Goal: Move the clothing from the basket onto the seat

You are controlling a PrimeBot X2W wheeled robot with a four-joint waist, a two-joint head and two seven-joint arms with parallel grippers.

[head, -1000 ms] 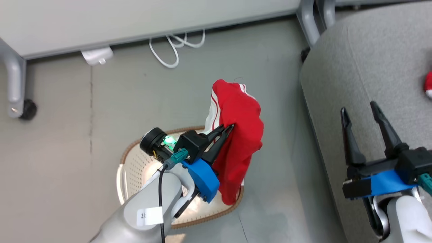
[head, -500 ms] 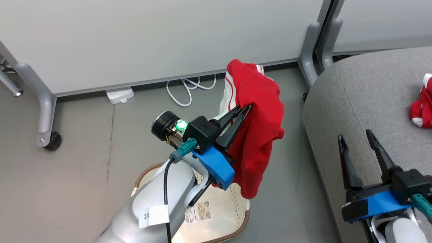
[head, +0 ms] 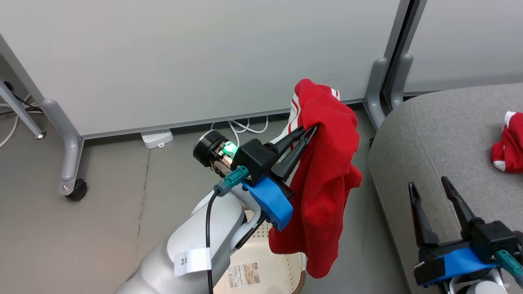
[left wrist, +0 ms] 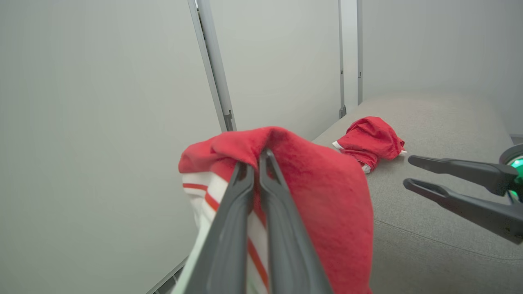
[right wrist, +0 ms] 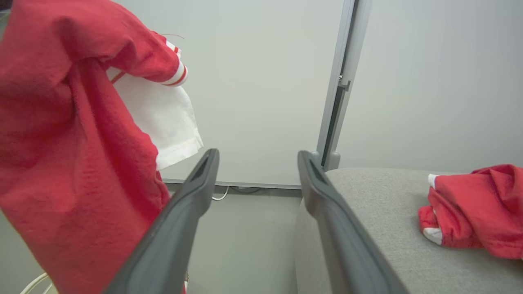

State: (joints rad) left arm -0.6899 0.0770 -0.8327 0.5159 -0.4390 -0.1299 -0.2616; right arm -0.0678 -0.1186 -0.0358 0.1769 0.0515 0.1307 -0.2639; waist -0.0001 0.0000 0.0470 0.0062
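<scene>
My left gripper [head: 308,132] is shut on a red garment with white stripes [head: 327,179], which hangs in the air above the floor, left of the seat. In the left wrist view the fingers [left wrist: 245,204] pinch the fabric [left wrist: 322,196]. The cream basket [head: 265,269] sits on the floor below, partly hidden by my left arm. Another red piece of clothing [head: 506,143] lies on the grey seat [head: 441,139]. Low at the right, my right gripper [head: 429,185] stands open over the seat's front part, holding nothing.
A grey partition wall [head: 196,57] on wheeled metal legs [head: 69,163] stands behind. A white power strip [head: 157,138] and white cables [head: 245,124] lie on the floor at its base. Another partition post [head: 382,81] stands beside the seat's corner.
My left gripper has lifted the red garment up out of the basket. The head camera has tilted up, so the basket has slid down the picture.
</scene>
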